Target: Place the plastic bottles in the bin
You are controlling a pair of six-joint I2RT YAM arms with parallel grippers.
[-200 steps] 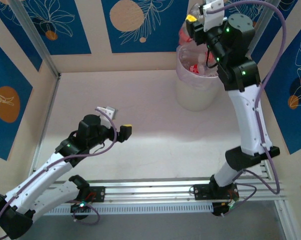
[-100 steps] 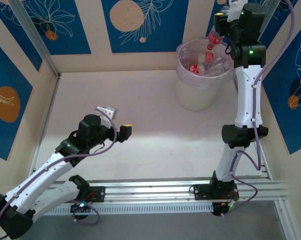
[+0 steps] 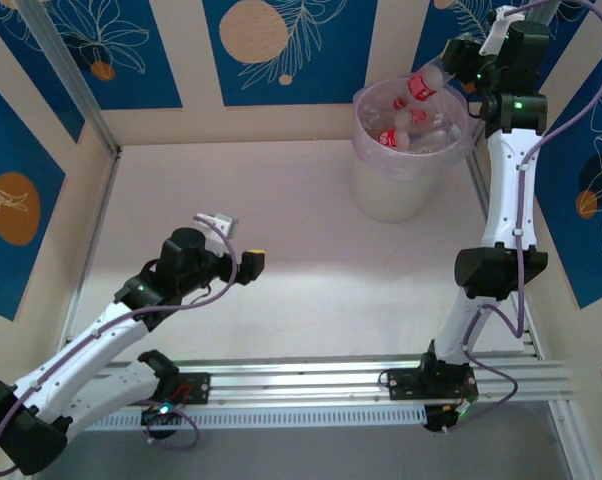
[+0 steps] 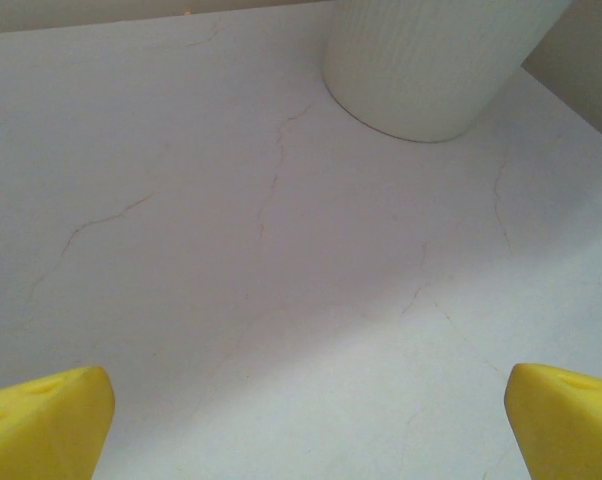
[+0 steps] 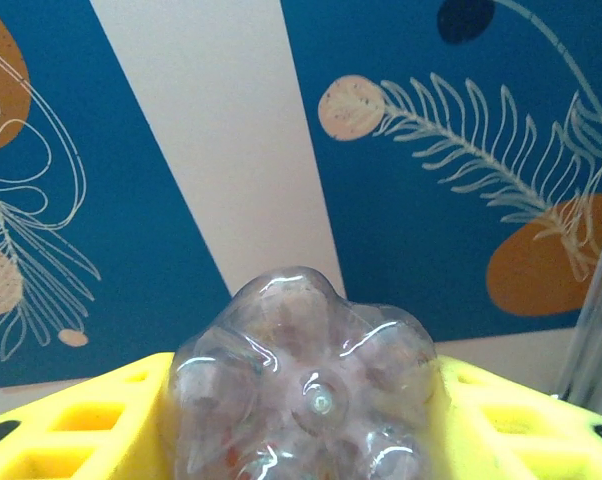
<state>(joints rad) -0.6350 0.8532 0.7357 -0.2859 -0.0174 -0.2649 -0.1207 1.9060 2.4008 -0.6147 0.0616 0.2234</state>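
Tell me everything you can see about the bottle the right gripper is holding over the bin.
The bottle is small, clear, thin plastic with a red label. The right gripper clamps it near its lobed base, between yellow fingers. It hangs tilted, sloping down-left over the far right rim of the bin, above the bottles already inside. I can't make out its cap.
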